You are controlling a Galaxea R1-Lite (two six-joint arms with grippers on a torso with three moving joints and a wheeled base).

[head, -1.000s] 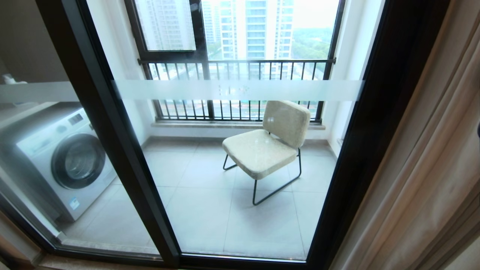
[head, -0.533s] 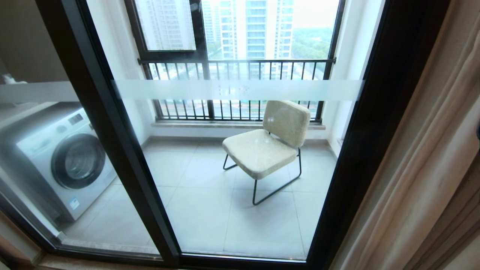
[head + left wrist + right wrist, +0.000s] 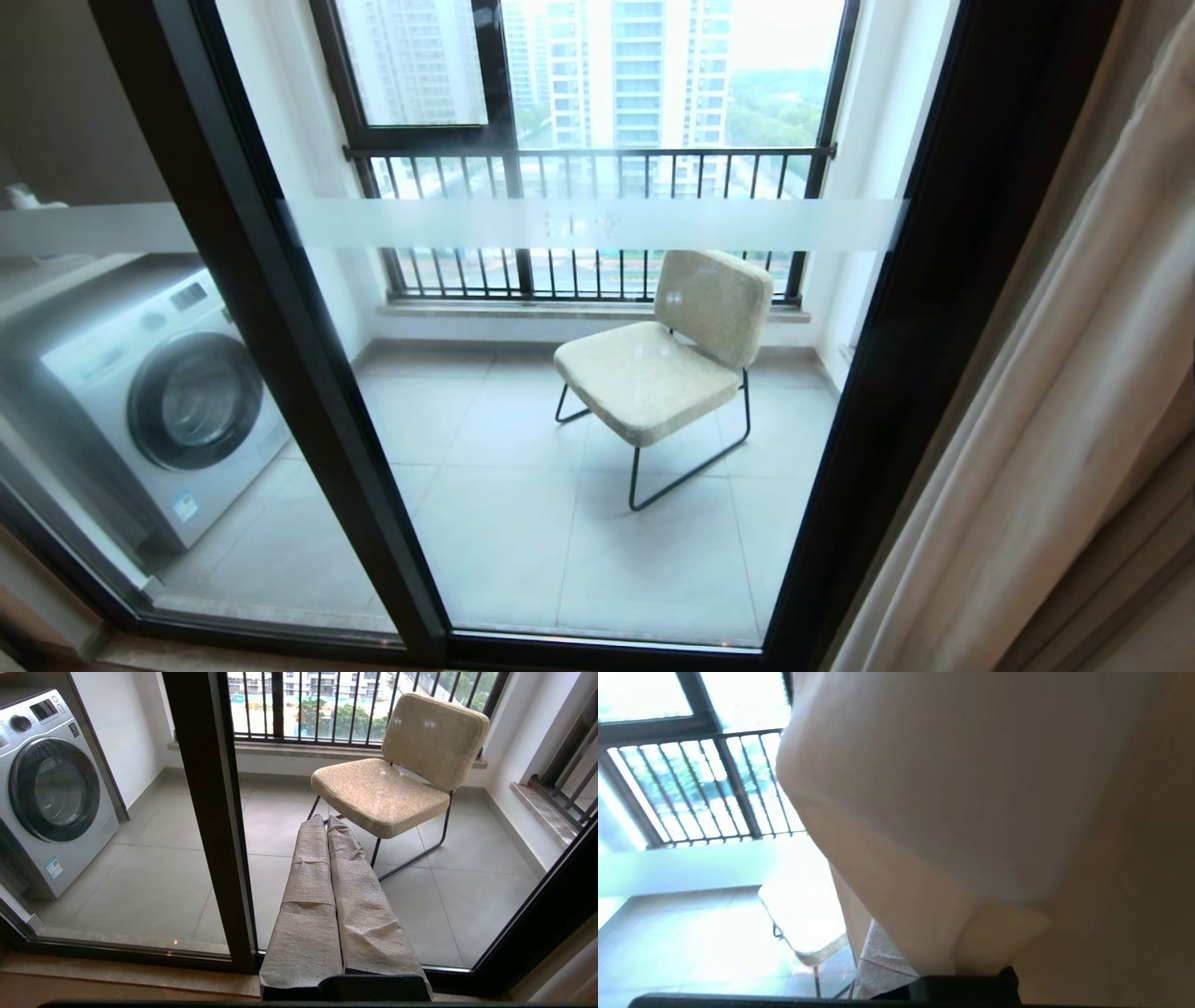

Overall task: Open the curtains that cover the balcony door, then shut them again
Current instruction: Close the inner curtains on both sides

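Since a second ago the curtain (image 3: 1074, 420) has bulged leftward; right tool (image 3: 896, 970) is clamped on its vertical folds, door (image 3: 934, 308) lying left, left tool (image 3: 327, 858) shut, empty.

- The balcony floor (image 3: 523, 523) is laid with large pale grey tiles and thin joints; it spreads out ahead of and below the pressed-together jaws of the left gripper (image 3: 327, 826), on the far side of the glass.
- A chair (image 3: 653, 373) with a beige seat and back stands on those tiles on thin black sled legs, just past the jaw tips.
- A white front-loading washing machine (image 3: 168, 401) stands on the same tiles, well off to the left of the jaws, against the balcony's side wall.
- A brown stone sill (image 3: 117, 975) runs along the indoor floor under the jaws.
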